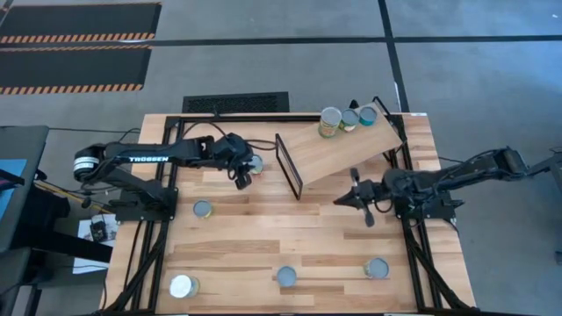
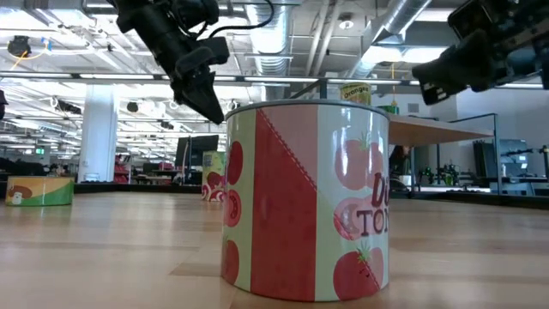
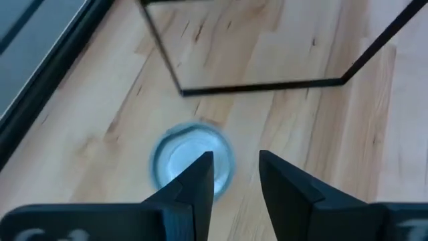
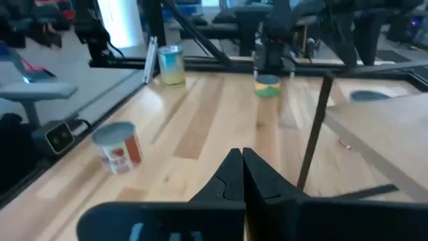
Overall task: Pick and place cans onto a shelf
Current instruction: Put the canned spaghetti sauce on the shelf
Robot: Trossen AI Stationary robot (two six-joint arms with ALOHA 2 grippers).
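Only high view shows 3 cans [image 1: 348,119] on shelf [image 1: 338,149].

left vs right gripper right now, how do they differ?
The left gripper has its fingers parted; the right gripper has its fingers pressed together. The left gripper hangs above a silvery-topped can beside the shelf's black frame; the right gripper has no can under it and sits over bare tabletop, below the shelf in the high view. Both hold nothing.

Black frame [image 1: 289,166] beside left claw [image 1: 241,178]
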